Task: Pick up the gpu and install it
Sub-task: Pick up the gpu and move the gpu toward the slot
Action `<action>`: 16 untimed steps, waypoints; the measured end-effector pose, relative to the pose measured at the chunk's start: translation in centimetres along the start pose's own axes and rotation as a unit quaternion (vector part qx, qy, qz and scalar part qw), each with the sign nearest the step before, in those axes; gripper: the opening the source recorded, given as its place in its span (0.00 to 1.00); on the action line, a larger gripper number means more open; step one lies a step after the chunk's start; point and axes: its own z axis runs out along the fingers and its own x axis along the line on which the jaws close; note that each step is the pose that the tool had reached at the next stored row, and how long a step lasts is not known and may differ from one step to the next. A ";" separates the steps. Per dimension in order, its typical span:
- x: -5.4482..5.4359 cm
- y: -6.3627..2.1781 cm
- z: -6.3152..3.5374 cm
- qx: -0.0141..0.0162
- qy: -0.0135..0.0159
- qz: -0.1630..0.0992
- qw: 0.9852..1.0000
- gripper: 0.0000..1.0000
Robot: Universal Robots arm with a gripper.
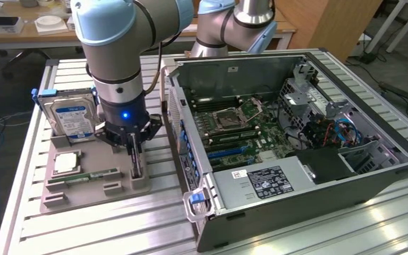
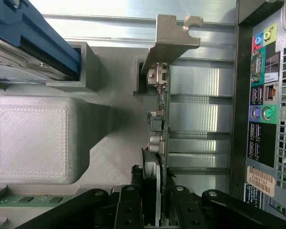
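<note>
Presently the hand sits low over the grey holder on the desk, fingers closed against both faces of the gpu. The card stands edge-up in its slot, beside the open computer case. Grasp made; lift and installation are not yet done.

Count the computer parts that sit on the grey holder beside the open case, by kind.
Hard drive: 1
Processor chip: 1
Memory stick: 1
gpu: 1
Total: 4
</note>
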 end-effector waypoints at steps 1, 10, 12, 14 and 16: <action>0.0 0.00 0.00 0.000 0.000 0.000 1.000 0.27; 0.0 0.02 -0.45 0.000 0.000 0.000 1.000 0.27; 0.0 0.04 -1.00 0.000 0.000 0.000 1.000 0.27; 0.0 0.06 -1.49 0.000 0.000 0.000 1.000 0.27; -0.1 0.08 -2.00 0.000 0.000 0.000 1.000 0.27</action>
